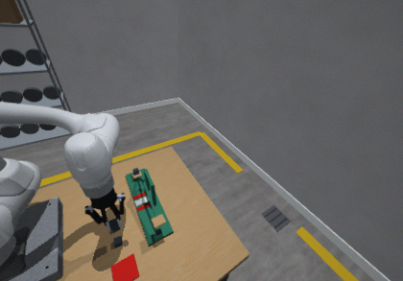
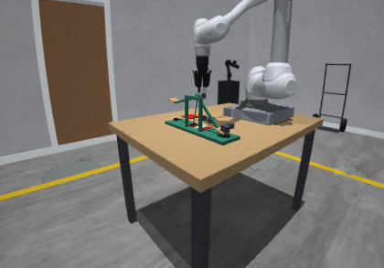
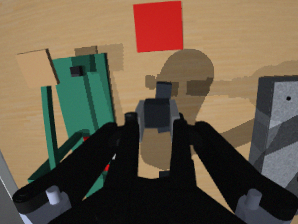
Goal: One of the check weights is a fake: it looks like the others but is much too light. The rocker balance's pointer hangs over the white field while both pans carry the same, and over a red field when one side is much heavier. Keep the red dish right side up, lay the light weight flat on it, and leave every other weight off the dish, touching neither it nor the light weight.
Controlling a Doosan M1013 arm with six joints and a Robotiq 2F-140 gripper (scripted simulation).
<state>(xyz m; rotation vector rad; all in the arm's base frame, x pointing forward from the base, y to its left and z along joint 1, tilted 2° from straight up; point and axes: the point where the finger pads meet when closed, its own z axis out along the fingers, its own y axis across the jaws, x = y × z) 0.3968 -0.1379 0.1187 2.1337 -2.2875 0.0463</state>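
My gripper (image 1: 113, 222) is shut on a small dark check weight (image 3: 157, 113) and holds it above the table, to the left of the green rocker balance (image 1: 149, 205). A second dark weight (image 1: 117, 241) lies on the table just below the gripper; it also shows in the wrist view (image 3: 164, 88). A third weight (image 1: 136, 172) sits on the balance's far pan, which is down. The near tan pan (image 1: 157, 222) is empty and raised. The red dish (image 1: 125, 269) lies flat near the table's front edge, with nothing on it. It also shows in the wrist view (image 3: 158, 26).
The robot's grey base plate (image 1: 38, 237) takes up the table's left side. The balance's upright post (image 2: 187, 112) stands close to the gripper (image 2: 201, 89). The table edge runs just beyond the red dish.
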